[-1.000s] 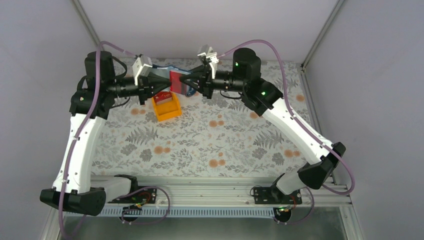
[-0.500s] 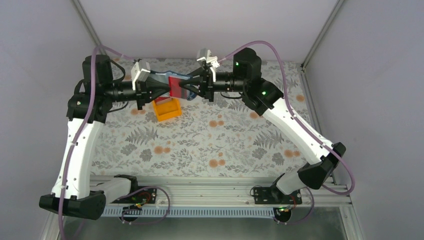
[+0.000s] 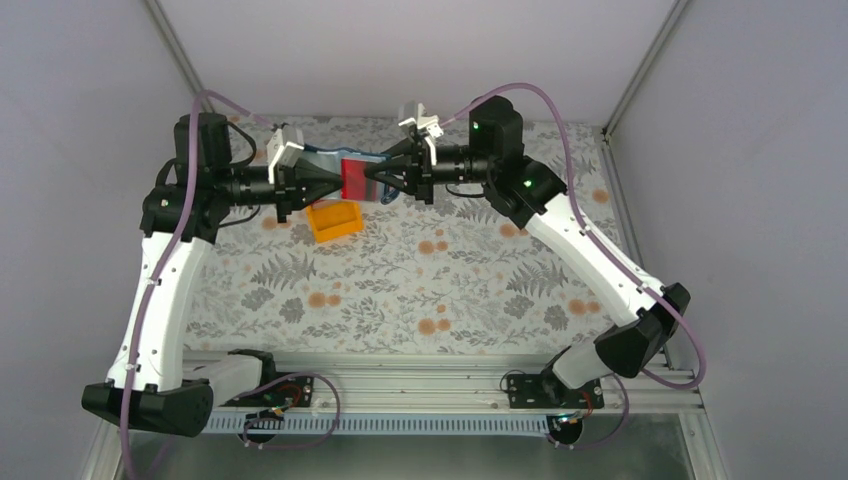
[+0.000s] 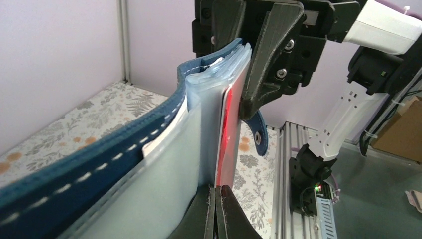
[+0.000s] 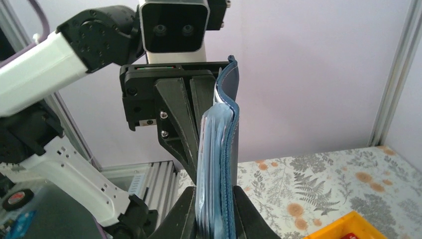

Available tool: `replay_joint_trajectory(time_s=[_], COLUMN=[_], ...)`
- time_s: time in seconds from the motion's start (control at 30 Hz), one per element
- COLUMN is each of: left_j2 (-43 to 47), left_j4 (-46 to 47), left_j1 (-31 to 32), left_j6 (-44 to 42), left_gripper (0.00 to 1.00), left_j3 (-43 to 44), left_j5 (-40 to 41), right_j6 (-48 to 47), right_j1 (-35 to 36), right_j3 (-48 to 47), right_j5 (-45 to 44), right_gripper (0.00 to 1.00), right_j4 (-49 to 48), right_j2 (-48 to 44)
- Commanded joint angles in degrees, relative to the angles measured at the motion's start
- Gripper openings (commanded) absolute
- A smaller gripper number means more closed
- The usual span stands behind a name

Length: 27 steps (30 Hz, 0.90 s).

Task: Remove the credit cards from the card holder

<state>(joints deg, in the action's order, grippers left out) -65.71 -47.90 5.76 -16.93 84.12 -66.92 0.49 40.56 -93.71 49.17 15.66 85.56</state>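
Observation:
The blue card holder point(image 3: 378, 188) is held up in the air at the back of the table, and my right gripper point(image 3: 382, 180) is shut on it. In the right wrist view the card holder point(image 5: 230, 144) stands on edge between the right gripper's jaws point(image 5: 214, 211), with its clear pockets packed together. A red credit card point(image 3: 354, 178) sticks out of the holder toward the left. My left gripper point(image 3: 338, 181) is shut on the near edge of that red credit card point(image 4: 226, 144), its jaws point(image 4: 218, 201) pressed together. The holder's blue stitched cover point(image 4: 99, 164) fills the left of the left wrist view.
An orange tray point(image 3: 335, 221) sits on the floral table just below and left of the grippers. Its corner shows in the right wrist view point(image 5: 343, 225) with a bit of red inside. The wall and frame posts stand close behind.
My left gripper has barely moved and is still at the red card's edge at the holder. The right gripper and the holder have shifted slightly down and right.

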Motion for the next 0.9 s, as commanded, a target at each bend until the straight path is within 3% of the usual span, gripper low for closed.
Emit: replay_joint_trajectory(time_s=[0.0,0.23,0.33,0.53,0.7,0.77,0.83,0.87], left_j2=[0.0,-0.1,-0.6,-2.4,-3.2,-3.7,-4.1,-4.0], left_j4=[-1.4,-1.2,3.0,8.0,10.5,11.2,11.5,11.5], left_j1=[-1.2,-0.9,0.0,2.1,3.8,4.6,4.8,4.8], left_j6=[-4.8,-8.7,-5.9,-1.4,1.9,3.2,4.2,4.4], left_gripper=[0.02,0.02,0.02,0.26,0.29,0.26,0.06,0.03], left_j3=[1.1,-1.5,-3.2,-2.8,-2.6,-2.4,-2.1,-1.9], left_j5=[0.8,3.7,4.1,4.7,4.4,5.1,5.0,5.0], right_j6=[-0.1,-0.1,0.8,0.6,2.0,4.1,4.9,4.8], right_j1=[-2.3,-2.7,-2.5,-1.4,-0.8,-0.8,-0.7,-0.6], right_j3=[0.0,-1.1,-1.2,-2.3,-2.6,-2.2,-2.4,-2.5], right_j5=[5.7,10.5,11.8,12.0,10.3,9.8,9.8,9.8], right_gripper=[0.08,0.04,0.04,0.04,0.04,0.04,0.04,0.04], right_j4=[2.5,2.7,1.5,1.7,0.7,-1.4,-2.0,-1.7], right_j2=[-0.7,0.2,0.6,1.8,2.4,2.3,2.4,2.3])
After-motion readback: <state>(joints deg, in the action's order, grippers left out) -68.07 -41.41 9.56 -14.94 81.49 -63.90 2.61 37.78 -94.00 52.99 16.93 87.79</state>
